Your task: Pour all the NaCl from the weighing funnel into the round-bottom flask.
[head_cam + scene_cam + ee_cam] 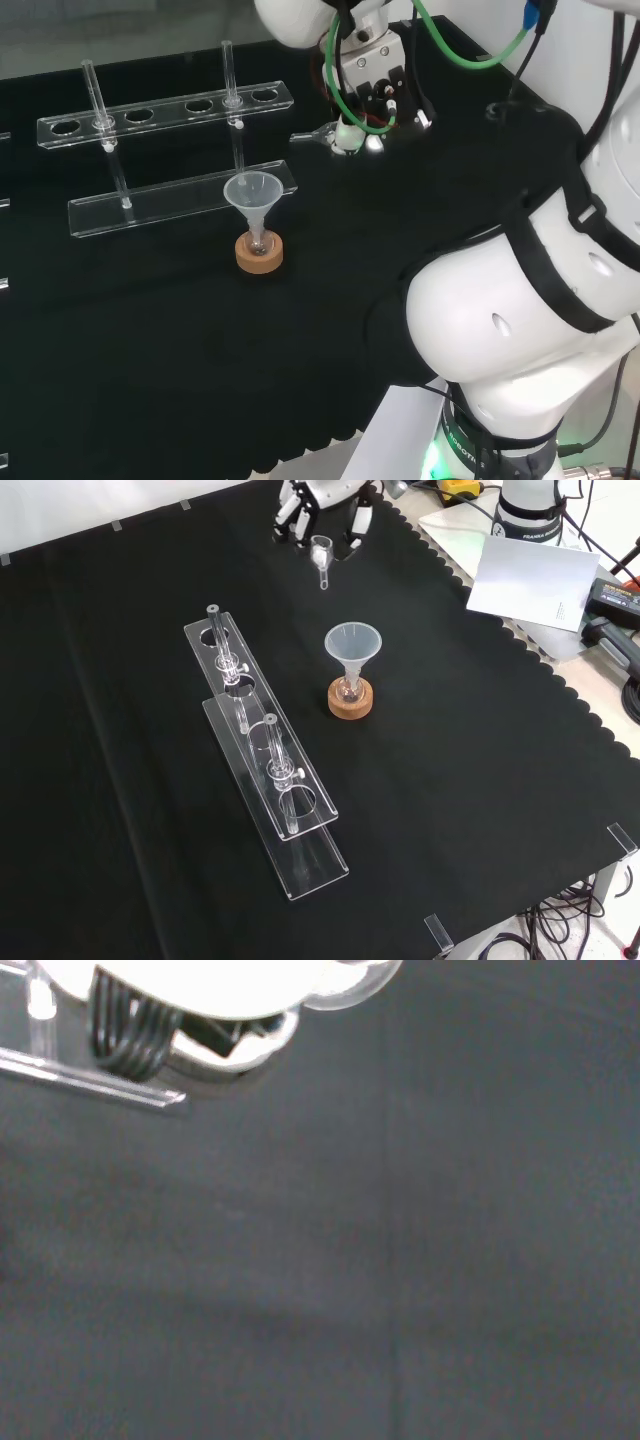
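Front view has the hand (322, 515) pinching the weighing funnel (321, 556) near the cloth's far edge, well apart from the flask (349, 690) on its cork ring (350, 704); carrying comes next, then tipping.

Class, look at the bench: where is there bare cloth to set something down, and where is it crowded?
Free: the wide cloth right of the cork stand toward the scalloped edge, and left of the clear rack. Crowded: the strip between rack and funnel, and the far end where the hand holds the weighing funnel.
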`<action>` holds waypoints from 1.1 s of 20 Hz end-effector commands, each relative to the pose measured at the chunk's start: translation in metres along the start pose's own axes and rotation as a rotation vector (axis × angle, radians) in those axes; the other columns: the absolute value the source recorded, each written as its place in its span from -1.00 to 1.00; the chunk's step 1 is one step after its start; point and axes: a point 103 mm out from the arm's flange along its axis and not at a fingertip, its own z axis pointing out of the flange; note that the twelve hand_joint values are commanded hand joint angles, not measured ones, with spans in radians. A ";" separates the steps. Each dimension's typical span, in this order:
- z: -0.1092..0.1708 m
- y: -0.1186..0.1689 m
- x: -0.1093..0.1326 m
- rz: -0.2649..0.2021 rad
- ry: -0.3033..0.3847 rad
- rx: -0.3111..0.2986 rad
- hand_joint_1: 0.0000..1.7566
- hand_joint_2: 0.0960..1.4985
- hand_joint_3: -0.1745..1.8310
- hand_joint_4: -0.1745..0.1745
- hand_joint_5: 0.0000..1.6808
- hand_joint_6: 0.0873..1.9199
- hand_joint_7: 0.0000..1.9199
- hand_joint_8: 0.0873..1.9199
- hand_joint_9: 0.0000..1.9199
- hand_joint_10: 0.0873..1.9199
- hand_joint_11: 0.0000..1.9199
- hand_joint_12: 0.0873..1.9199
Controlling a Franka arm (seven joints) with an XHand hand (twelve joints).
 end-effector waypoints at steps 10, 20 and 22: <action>-0.007 -0.019 0.030 -0.035 -0.075 0.026 0.31 -0.17 -0.31 1.00 0.71 -0.76 -0.34 -0.36 0.21 -0.86 0.11 -0.13; -0.006 -0.015 0.042 -0.051 -0.117 0.060 0.31 -0.16 -0.31 1.00 0.71 -0.76 -0.34 -0.36 0.21 -0.87 0.11 -0.14; -0.006 -0.014 0.044 -0.053 -0.127 0.064 0.31 -0.16 -0.31 1.00 0.71 -0.76 -0.34 -0.36 0.21 -0.87 0.11 -0.14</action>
